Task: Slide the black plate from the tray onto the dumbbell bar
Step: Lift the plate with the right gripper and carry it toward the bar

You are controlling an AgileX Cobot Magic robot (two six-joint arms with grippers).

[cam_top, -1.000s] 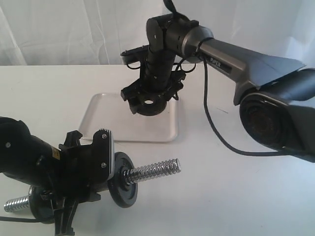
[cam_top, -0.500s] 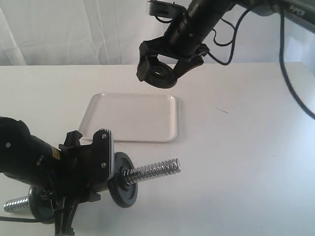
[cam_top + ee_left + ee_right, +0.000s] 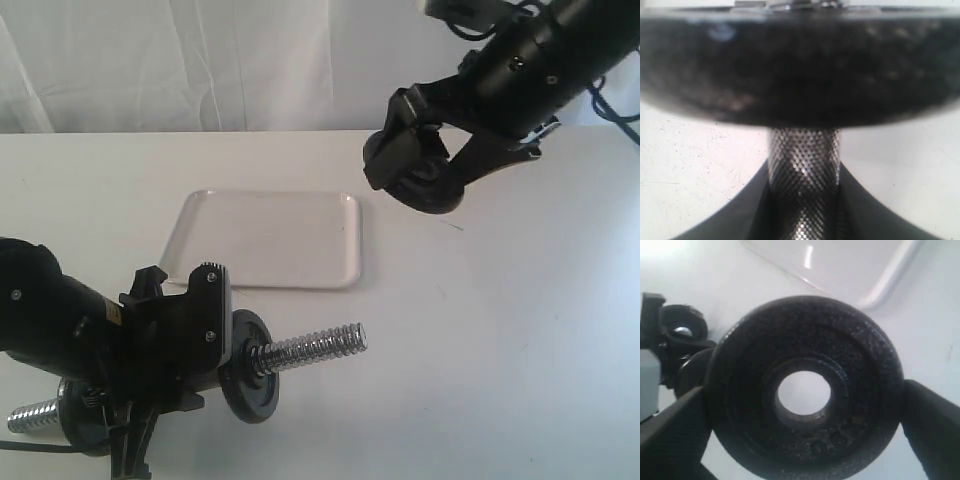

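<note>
The black plate (image 3: 432,192) hangs in the air to the right of the tray, with my right gripper (image 3: 418,160) holding it between wide-open fingers. From the right wrist the plate (image 3: 805,390) shows its centre hole, and a finger (image 3: 935,425) presses each side. The white tray (image 3: 262,238) lies bare on the table. My left gripper (image 3: 222,350) is shut on the dumbbell bar (image 3: 310,348), whose threaded end points right, towards the middle of the table. One black disc (image 3: 248,365) sits on that bar beside the gripper. Close up, this disc (image 3: 800,65) spans the left wrist view above the knurled bar (image 3: 804,170).
A second black disc (image 3: 85,422) and the bar's other threaded end (image 3: 30,414) sit at the lower left behind my left arm. White curtain backs the table. The right arm's cable hangs at the upper right.
My right gripper has lifted the black plate off the tray, risen, then swung right and slightly down to beside the tray. The left arm and bar have not moved.
</note>
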